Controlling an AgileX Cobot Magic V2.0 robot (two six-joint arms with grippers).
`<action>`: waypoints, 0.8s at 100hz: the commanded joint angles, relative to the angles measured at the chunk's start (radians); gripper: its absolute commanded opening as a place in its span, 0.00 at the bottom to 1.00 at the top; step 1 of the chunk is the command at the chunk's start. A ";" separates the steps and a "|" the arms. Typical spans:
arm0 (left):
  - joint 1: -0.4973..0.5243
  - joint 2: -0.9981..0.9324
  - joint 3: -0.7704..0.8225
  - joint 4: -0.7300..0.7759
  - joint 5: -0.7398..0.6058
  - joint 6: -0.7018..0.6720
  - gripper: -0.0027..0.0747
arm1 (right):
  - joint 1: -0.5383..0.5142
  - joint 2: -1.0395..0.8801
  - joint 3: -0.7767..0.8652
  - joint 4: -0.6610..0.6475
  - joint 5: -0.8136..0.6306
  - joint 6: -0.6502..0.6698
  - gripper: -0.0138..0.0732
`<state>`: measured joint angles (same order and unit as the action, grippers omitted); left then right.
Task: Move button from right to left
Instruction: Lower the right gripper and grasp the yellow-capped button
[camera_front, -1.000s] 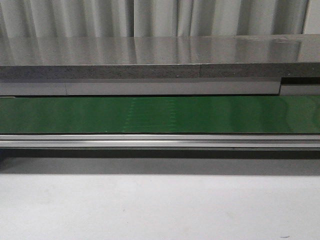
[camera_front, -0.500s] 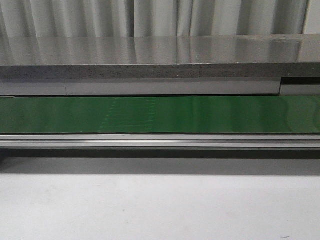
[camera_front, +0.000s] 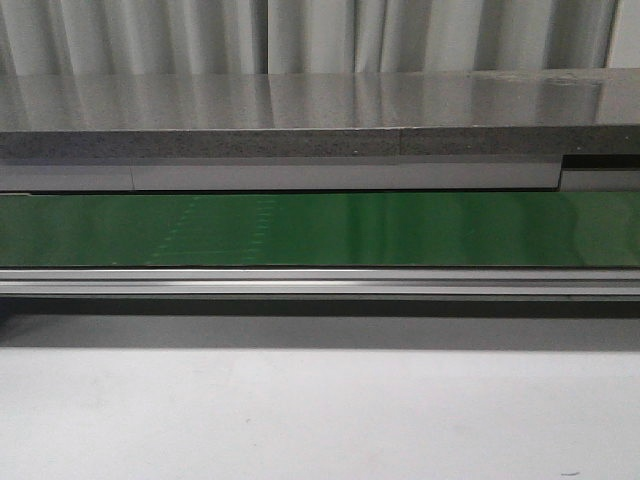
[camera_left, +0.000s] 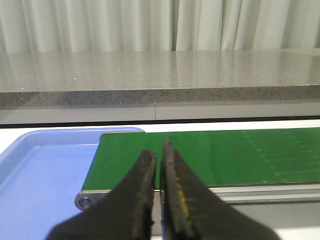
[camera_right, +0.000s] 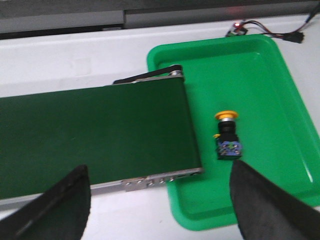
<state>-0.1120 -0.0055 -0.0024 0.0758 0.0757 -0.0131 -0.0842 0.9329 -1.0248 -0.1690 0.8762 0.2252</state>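
Button (camera_right: 227, 136): lying on its side in the green tray, yellow-orange cap pointing away from the camera, black body toward it, with a small blue and green detail on the near end; just beside the end of the belt, not touching it; apart from both claws.

Green tray (camera_right: 280, 90): sitting on the white table at the belt's end, one edge tucked under the roller; holding only the button in the part seen.

Conveyor belt (camera_front: 400, 228): dark green, running across the front view between a metal rail and a grey stone-look shelf; nothing resting on it in any view.

Right gripper (camera_right: 160, 210): spread wide, released, gripping nothing; two dark fingertips (camera_right: 260, 205) at the lower corners of the wrist view, hovering above belt end and tray.

Left gripper (camera_left: 159, 195): clenched, the two black fingers (camera_left: 137, 195) nearly touching with only a thin slit between them, nothing caught there; poised above the other end of the belt.

Blue tray (camera_left: 40, 175): lying at that end of the belt, beside the roller; no contents in the visible part.

Curtain (camera_front: 300, 35): pale, pleated, hanging behind the shelf.

Cables (camera_right: 272, 26): red and black, beyond the far rim of the green tray, with a small red light.
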 joint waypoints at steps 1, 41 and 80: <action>-0.002 -0.035 0.040 -0.008 -0.087 -0.002 0.04 | -0.062 0.068 -0.068 -0.052 -0.075 0.002 0.78; -0.002 -0.035 0.040 -0.008 -0.087 -0.002 0.04 | -0.290 0.450 -0.118 -0.052 -0.231 -0.054 0.78; -0.002 -0.035 0.040 -0.008 -0.087 -0.002 0.04 | -0.327 0.696 -0.118 -0.052 -0.369 -0.101 0.78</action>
<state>-0.1120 -0.0055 -0.0024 0.0758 0.0757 -0.0131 -0.3999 1.6376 -1.1074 -0.2019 0.5825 0.1459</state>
